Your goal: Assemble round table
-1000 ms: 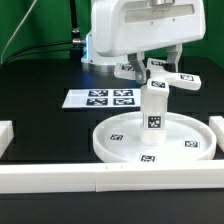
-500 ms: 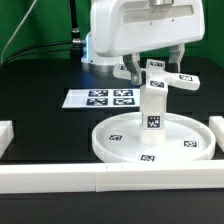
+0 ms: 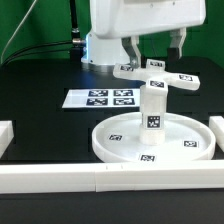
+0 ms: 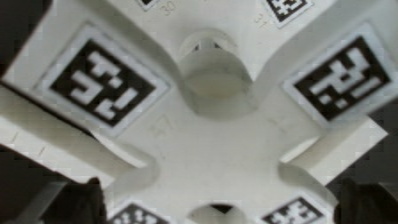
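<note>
The large round disc (image 3: 108,146) lies flat near the front border. The thick leg (image 3: 153,108) stands upright in its hub. On top of the leg rests the cross-shaped piece (image 3: 160,78), its marked arms spread level. My gripper (image 3: 155,44) hangs just above the cross, open, with one finger on either side and nothing between them. In the wrist view the cross-shaped piece (image 4: 205,110) fills the picture. My gripper (image 4: 214,205) is open there too, with its dark fingertips (image 4: 68,200) apart from the piece at the picture's edges.
The marker board (image 3: 100,98) lies flat behind the disc, toward the exterior view's left. A long white border bar (image 3: 100,181) runs along the front. Short bars stand at the left (image 3: 5,135) and right (image 3: 217,126).
The gripper has opened, let go of the cross-shaped piece and risen a little. The cross stays on top of the leg.
</note>
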{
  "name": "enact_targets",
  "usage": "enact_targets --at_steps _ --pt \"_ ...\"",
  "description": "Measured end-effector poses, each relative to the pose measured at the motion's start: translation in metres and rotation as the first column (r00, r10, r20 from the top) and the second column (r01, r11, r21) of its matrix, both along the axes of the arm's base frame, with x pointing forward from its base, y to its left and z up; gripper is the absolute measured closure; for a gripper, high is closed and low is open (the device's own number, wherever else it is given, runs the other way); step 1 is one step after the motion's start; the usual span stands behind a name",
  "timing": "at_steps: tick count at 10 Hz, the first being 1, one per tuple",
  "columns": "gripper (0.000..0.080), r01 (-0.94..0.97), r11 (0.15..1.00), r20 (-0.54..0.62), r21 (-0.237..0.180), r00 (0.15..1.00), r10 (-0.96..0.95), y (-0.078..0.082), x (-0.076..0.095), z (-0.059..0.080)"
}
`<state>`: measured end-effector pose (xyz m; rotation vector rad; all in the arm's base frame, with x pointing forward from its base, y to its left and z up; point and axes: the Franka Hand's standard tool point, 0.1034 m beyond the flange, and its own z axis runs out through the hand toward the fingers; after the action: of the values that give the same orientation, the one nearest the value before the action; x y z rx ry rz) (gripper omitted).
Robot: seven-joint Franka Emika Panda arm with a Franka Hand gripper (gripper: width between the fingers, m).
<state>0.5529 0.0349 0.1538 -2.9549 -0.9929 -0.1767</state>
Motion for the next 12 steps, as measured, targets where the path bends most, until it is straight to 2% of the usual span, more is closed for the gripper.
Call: enact_targets --at_steps 1,2,5,7,8,9,10,12 --pt "0.0151 -0.002 1.000 0.011 -0.006 1.000 0.002 0.000 0.003 0.010" --pt "0.0151 0.000 1.000 0.007 -0.007 1.000 0.000 -0.001 0.002 0.002" --pt "0.0151 0.009 1.000 -0.021 -0.008 1.000 -0.009 0.000 -0.001 -0.001" --pt "0.0151 -0.008 0.998 -0.083 -0.060 0.997 0.003 -0.006 -0.008 -0.007" --pt "0.0151 0.002 0.997 -0.117 -0.074 0.993 -0.011 -0.008 -0.008 -0.004" --pt "0.0151 0.066 0.994 -0.193 -0.088 0.978 -0.082 -0.004 -0.014 -0.004" --pt "0.0151 0.054 0.994 -0.219 -0.099 0.973 -0.075 -0.001 -0.011 -0.005" --pt "0.0151 0.087 0.992 -0.172 -0.096 0.980 -0.102 0.001 -0.006 -0.012"
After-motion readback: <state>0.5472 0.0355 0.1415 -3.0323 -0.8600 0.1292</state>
